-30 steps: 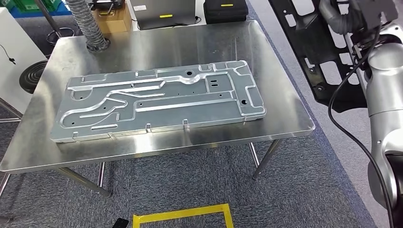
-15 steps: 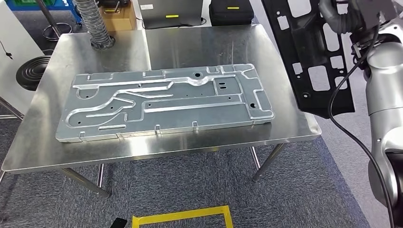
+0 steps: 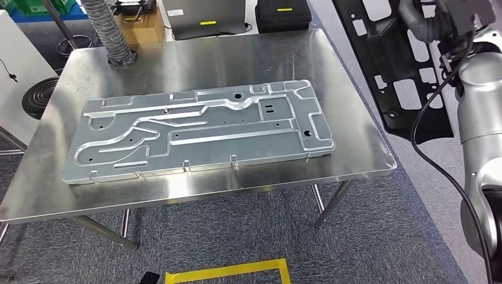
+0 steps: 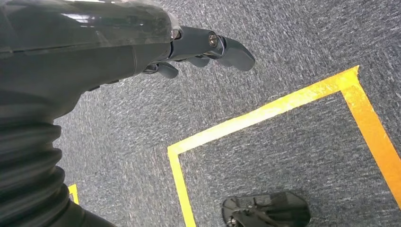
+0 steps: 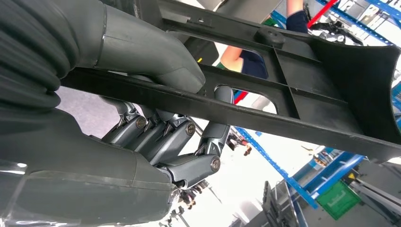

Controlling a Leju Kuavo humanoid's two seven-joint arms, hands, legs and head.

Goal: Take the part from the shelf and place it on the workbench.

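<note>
Gripping the black part (image 5: 283, 71), right hand (image 5: 156, 118); left hand (image 4: 203, 47) slack; metal plate (image 3: 201, 127) on workbench (image 3: 207, 53).

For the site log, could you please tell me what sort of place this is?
Probably a factory floor or industrial workshop: a steel workbench carrying a stamped metal panel, yellow floor tape, and blue racking behind the black part in the right hand.

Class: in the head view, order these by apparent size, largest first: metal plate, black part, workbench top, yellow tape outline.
1. workbench top
2. metal plate
3. black part, cropped and nearer the camera, so unsure
4. yellow tape outline
</note>
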